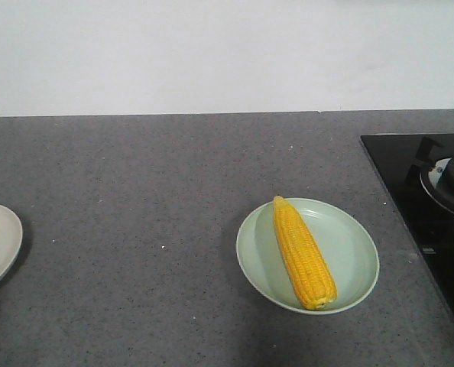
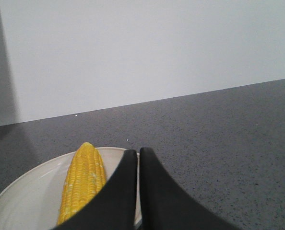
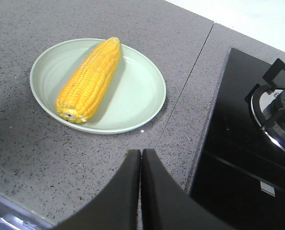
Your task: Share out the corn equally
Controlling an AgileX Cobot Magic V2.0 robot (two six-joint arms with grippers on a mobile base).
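Observation:
One yellow corn cob (image 1: 303, 253) lies on a pale green plate (image 1: 362, 252) at the right of the grey counter. The right wrist view shows the same corn cob (image 3: 89, 79) on that green plate (image 3: 142, 91), with my right gripper (image 3: 140, 152) shut and empty just in front of the plate's near rim. A white plate (image 1: 1, 245) sits at the left edge. In the left wrist view another corn cob (image 2: 82, 184) lies on this white plate (image 2: 27, 191), and my left gripper (image 2: 138, 151) is shut and empty in front of the plate.
A black glass hob (image 1: 433, 206) with a gas burner (image 1: 450, 183) occupies the right end of the counter, close to the green plate. A white wall rises behind the counter's far edge. A seam (image 3: 188, 81) runs across the countertop by the hob.

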